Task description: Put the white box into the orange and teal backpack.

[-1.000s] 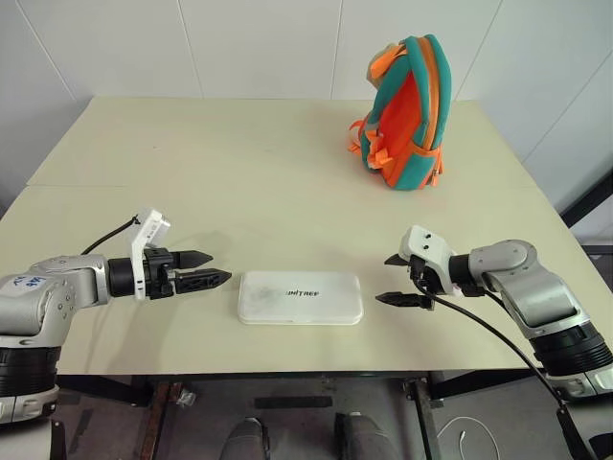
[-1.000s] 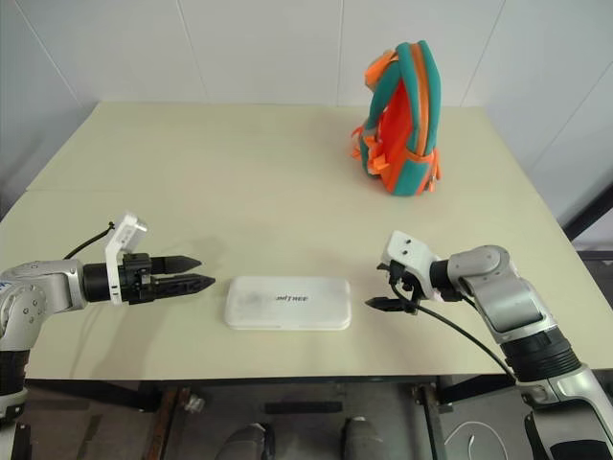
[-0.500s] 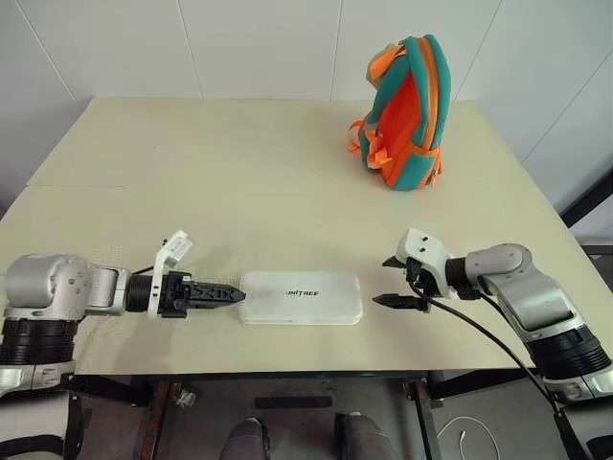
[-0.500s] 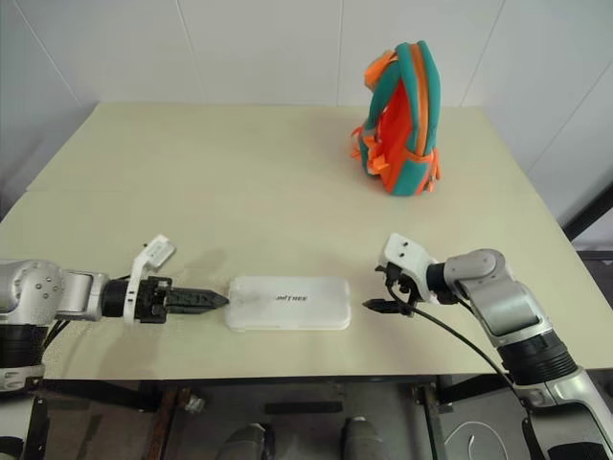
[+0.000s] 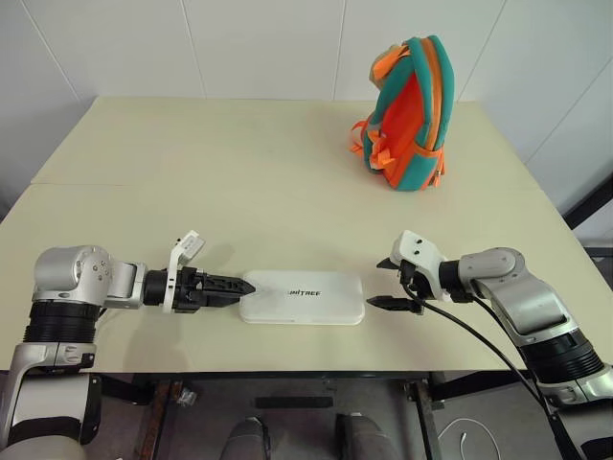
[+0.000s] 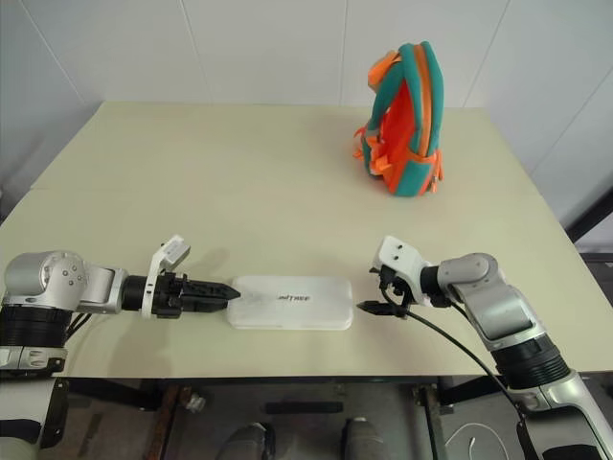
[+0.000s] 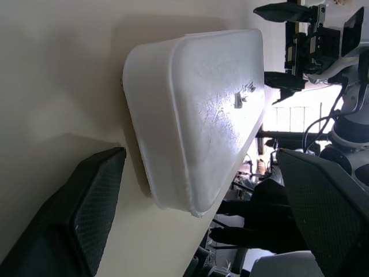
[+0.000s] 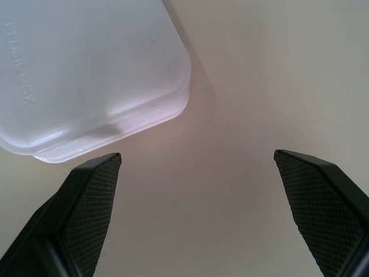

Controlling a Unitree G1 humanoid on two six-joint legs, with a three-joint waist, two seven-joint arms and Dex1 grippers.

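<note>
The white box (image 5: 303, 296) lies flat near the table's front edge, lettering up. The orange and teal backpack (image 5: 410, 115) stands upright at the far right of the table, well away from both arms. My left gripper (image 5: 241, 286) is low at the box's left end, open, its fingertips reaching that end; in the left wrist view the box (image 7: 196, 115) sits just ahead between the spread fingers (image 7: 92, 202). My right gripper (image 5: 381, 283) hangs open just off the box's right end; the box's corner (image 8: 86, 75) lies ahead of it, untouched.
The cream table (image 5: 239, 172) has wide bare room between the box and the backpack. Its front edge (image 5: 306, 359) runs just below the box. White walls close off the back and sides.
My left arm has swung right and down to the box's left end, and its wrist has rolled. The right arm has edged slightly left. The box and backpack have not moved.
</note>
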